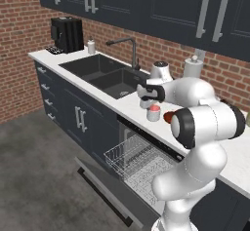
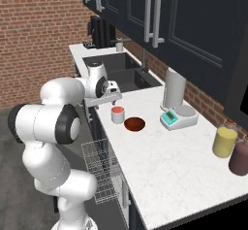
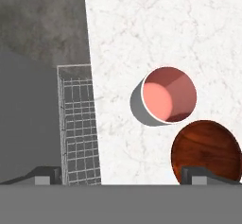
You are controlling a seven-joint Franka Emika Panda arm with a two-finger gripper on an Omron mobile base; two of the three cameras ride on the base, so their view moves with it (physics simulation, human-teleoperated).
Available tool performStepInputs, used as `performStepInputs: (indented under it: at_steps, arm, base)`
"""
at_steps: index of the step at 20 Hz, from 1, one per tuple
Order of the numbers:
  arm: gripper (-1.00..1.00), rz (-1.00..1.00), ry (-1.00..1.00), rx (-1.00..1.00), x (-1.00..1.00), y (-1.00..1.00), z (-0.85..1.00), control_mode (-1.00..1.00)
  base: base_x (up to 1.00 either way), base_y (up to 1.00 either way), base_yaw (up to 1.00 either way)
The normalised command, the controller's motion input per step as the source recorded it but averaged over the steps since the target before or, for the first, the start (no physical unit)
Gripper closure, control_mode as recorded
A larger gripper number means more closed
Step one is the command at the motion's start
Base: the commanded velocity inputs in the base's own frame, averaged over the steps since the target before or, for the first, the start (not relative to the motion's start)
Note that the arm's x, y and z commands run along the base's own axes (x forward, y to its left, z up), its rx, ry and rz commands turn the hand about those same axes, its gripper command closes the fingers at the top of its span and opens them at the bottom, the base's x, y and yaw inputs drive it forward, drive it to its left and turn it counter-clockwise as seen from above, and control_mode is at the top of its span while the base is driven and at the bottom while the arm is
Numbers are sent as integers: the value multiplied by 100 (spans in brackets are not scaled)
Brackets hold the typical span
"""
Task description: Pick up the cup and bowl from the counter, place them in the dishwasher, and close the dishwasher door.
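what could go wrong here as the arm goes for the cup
1. The cup stands right beside the bowl. The open gripper hovers above with one fingertip over the bowl, so coming straight down might strike or nudge it.
2. The cup sits near the counter edge, above the pulled-out rack; a push could tip it over the side.

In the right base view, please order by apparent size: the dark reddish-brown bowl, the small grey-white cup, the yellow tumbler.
1. Tall yellow tumbler, though it stands nearer the camera.
2. Shallow dark reddish-brown bowl and small grey-white cup: too alike to rank.
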Motion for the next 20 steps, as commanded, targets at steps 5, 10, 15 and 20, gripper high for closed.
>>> performStepInputs:
  at_steps: [5, 10, 15, 20]
  arm:
    - [-100, 0, 0, -1, 21, 0, -19, -100]
    - [-100, 0, 0, 0, 12, 0, -27, -100]
    - [-100, 0, 0, 0, 19, 0, -24, -100]
    - [-100, 0, 0, 0, 31, 0, -24, -100]
  base:
    - [0, 0, 0]
    - [0, 0, 0]
    - [0, 0, 0]
    - [0, 0, 0]
